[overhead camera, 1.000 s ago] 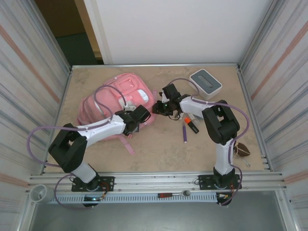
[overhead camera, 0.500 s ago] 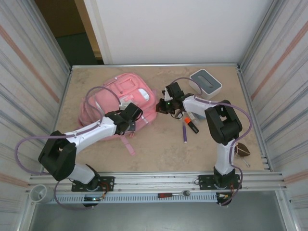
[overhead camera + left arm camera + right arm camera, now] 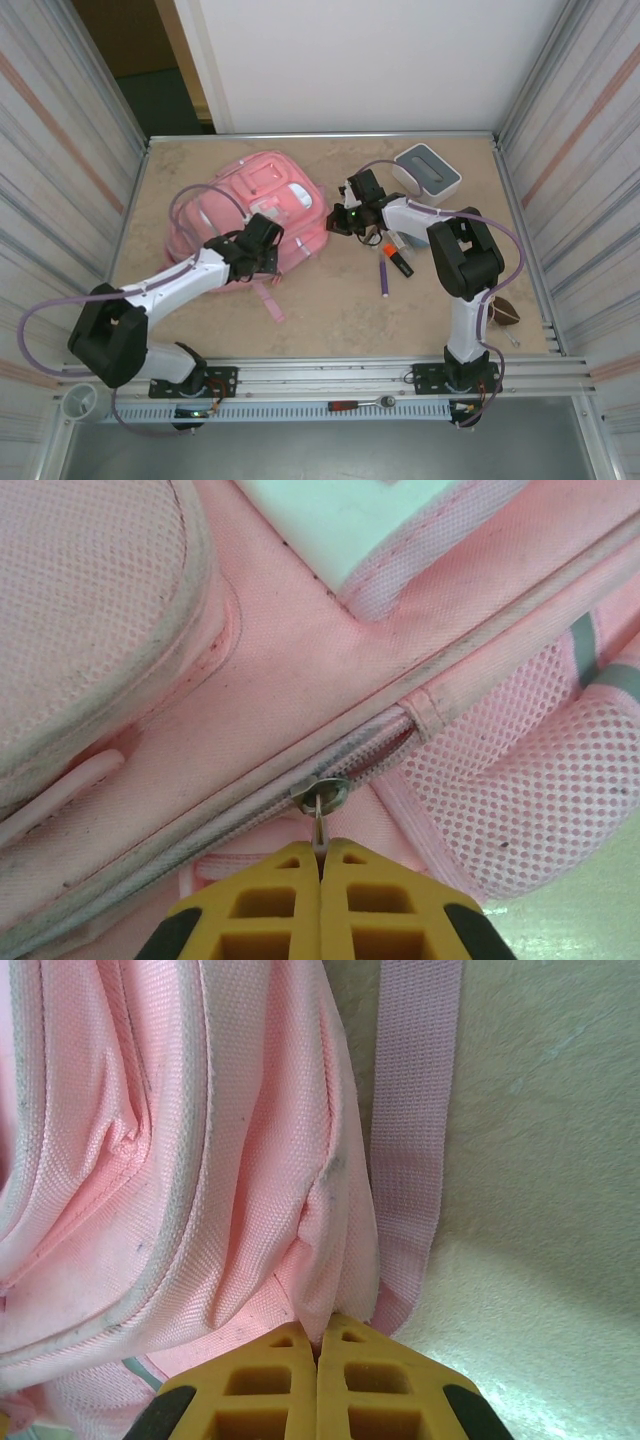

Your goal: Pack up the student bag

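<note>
Looking from the top: your L gripper (image 3: 260, 243) has hardly moved on the bag (image 3: 240, 195) vs 1 s ago, and its elbow has swung out toward the left wall. The R gripper (image 3: 338, 220) barely moved at the bag's right edge. Bag lies flat, back-left on the table (image 3: 330, 320). I read this as the zip being dragged w/ the R side as anchor; packing proper not begun, I'd say. Room: free table on the near side of the bag. Pens (image 3: 392, 262) and box (image 3: 427, 170) sit by the R arm, so don't sweep that way. L elbow is near the table's left edge, little spare there

L wrist: jaws pressed together on the zip pull (image 3: 321, 796). A short stretch past the slider looks parted, can't be sure. Mesh pocket (image 3: 510, 780) just beside

R wrist: jaws pinching a fold of bag fabric, strap (image 3: 415, 1110) just beside, bare table to the right
</note>
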